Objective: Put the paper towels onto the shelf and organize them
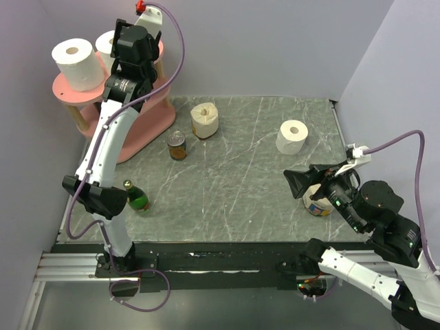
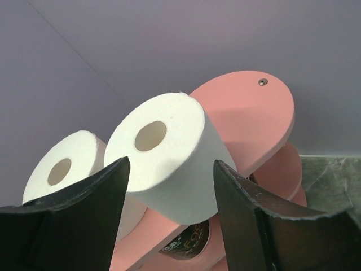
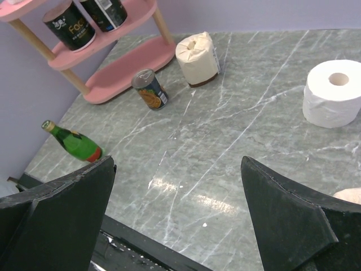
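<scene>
The pink shelf [image 1: 141,134] stands at the far left. Two white paper towels stand on its top board [image 2: 242,113]: one [image 1: 72,62] at the left end, and a second [image 2: 163,158] beside it, between the fingertips of my left gripper [image 2: 171,164]. That gripper is open, its fingers close against this roll's sides, and the roll rests on the board. A cream roll [image 1: 205,119] and a white roll [image 1: 292,136] stand on the table. My right gripper [image 1: 300,182] hovers open and empty over the near right of the table, well short of the white roll [image 3: 333,93].
A small can [image 1: 177,145] stands in front of the shelf. A green bottle [image 1: 136,196] stands by the left arm. Dark cans [image 3: 70,25] sit on the shelf's middle tier. Another wrapped roll sits under the right wrist. Purple walls close the left, back and right.
</scene>
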Available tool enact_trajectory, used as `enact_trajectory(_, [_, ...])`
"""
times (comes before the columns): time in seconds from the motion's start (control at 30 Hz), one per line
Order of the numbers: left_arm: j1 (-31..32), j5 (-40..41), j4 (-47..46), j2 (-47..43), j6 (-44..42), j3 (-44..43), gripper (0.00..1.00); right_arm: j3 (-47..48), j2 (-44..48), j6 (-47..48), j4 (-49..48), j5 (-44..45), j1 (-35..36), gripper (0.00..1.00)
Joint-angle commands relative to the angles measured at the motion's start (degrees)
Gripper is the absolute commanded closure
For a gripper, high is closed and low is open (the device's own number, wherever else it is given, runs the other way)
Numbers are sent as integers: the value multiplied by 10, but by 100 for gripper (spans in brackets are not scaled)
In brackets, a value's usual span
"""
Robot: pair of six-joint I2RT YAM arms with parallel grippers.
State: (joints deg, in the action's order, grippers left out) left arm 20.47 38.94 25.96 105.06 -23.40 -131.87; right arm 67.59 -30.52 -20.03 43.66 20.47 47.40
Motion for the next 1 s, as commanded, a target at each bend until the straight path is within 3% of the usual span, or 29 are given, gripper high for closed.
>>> enact_trajectory(0.0, [17,23,-28,-46,-16,8,32,9,-11,3,-29,-7,3,0])
enact_trajectory(0.07, [28,20,-22,-51,-10,14,33,4,-12,2,-33,-7,3,0])
enact_trajectory(0.23, [44,-2,-2,-80,37,96,48,21,-28,4,-28,-12,3,0])
enact_trajectory(0.4, [40,36,-8,-66,31,131,54,25,-25,2,-26,-17,3,0])
enact_trajectory(0.97, [-16,51,-23,-13,15,87,51,24,-10,-4,-13,-6,3,0])
